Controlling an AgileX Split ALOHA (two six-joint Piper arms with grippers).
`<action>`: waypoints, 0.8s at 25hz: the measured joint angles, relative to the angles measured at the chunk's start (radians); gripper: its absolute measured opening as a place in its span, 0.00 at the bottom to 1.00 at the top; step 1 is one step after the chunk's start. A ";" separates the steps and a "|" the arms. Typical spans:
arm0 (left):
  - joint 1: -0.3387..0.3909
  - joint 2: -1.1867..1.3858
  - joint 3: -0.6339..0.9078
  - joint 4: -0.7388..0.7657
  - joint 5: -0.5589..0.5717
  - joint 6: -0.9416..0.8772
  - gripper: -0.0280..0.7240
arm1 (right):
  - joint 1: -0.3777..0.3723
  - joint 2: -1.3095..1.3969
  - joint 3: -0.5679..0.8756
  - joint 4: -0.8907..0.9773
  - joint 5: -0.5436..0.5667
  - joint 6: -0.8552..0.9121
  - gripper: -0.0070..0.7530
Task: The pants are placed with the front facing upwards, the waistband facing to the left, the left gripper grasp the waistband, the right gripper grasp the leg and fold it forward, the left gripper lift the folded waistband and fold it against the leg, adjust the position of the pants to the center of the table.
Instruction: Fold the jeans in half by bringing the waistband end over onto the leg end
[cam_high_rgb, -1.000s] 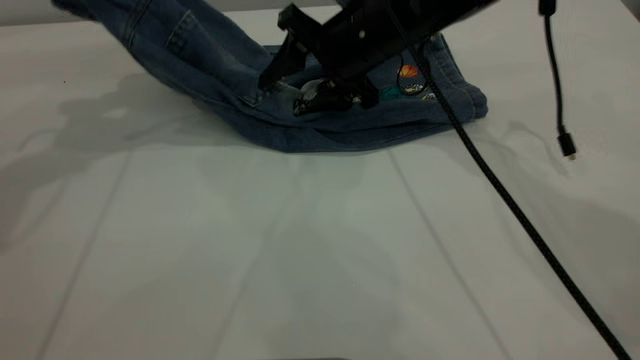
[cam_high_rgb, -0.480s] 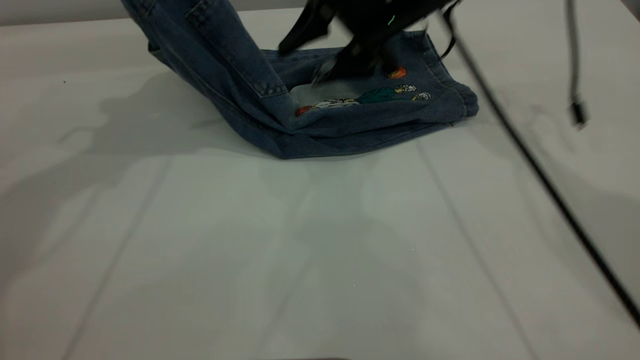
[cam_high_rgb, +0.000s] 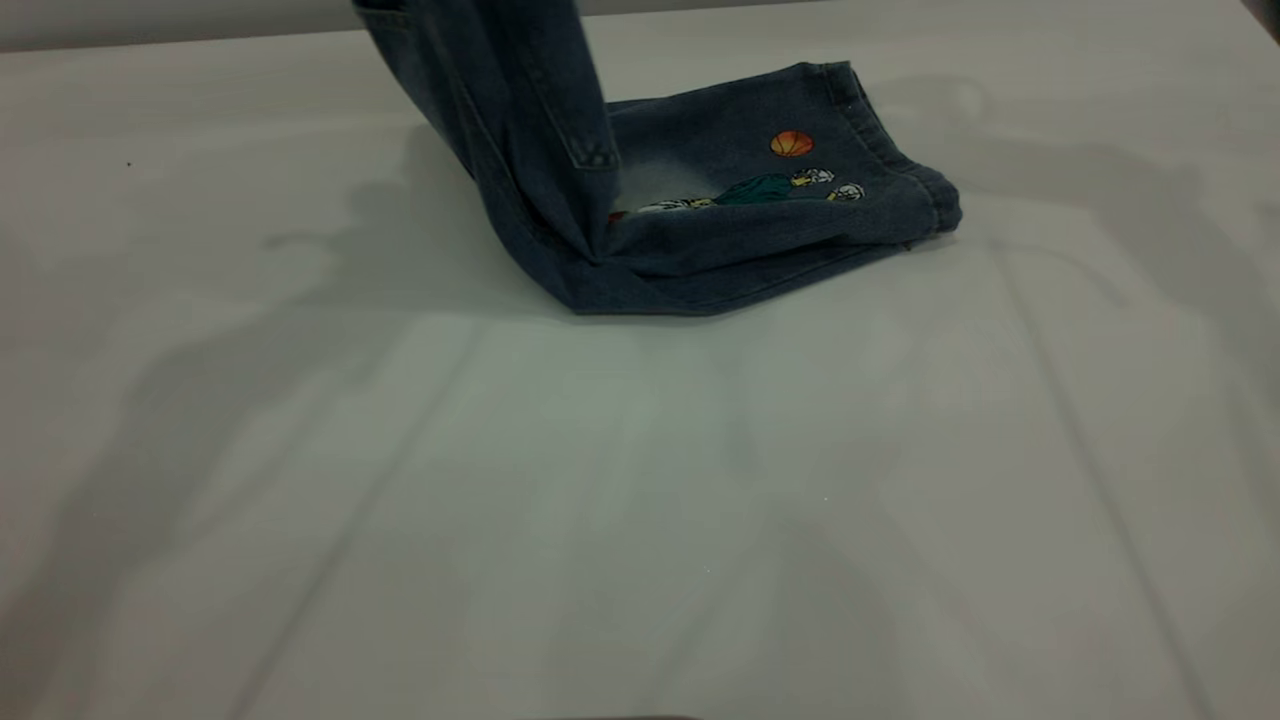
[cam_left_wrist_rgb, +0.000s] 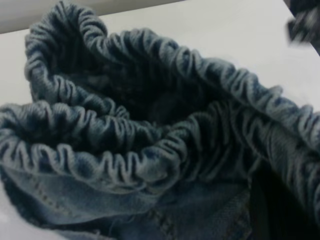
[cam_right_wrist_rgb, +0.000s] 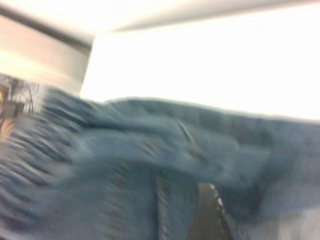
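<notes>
Pants (cam_high_rgb: 720, 220) of blue denim are seen at the far middle of the white surface (cam_high_rgb: 640, 500), half lying and half hanging; the leg end, with its hem towards the right and a small orange ball and figures printed on it, is laid flat, while the other half is drawn steeply upward from a crease near the middle and passes out of the top of the exterior view. The waistband (cam_left_wrist_rgb: 150, 150) is shown close up by the left wrist view, gathered and bunched right against the camera, so it is judged to be held by the left hand, though only one dark finger is seen, at the lower right, and the state of the fingers cannot be told; the right hand is made out only by a finger at the bottom of its own view, before the blurred denim. The long axis of the pants is run left to right; the raised waistband stands above the crease, and the flat leg lies to its right; the waistband is therefore to be carried rightward and down onto the leg.
</notes>
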 joint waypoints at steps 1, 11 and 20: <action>-0.021 0.011 -0.001 0.000 -0.013 0.000 0.11 | -0.012 -0.026 0.000 -0.010 0.002 0.000 0.56; -0.156 0.228 -0.105 -0.022 -0.108 0.000 0.11 | -0.037 -0.193 0.000 -0.083 0.023 -0.002 0.56; -0.218 0.483 -0.323 -0.023 -0.036 -0.089 0.11 | -0.037 -0.217 0.000 -0.098 0.037 -0.002 0.56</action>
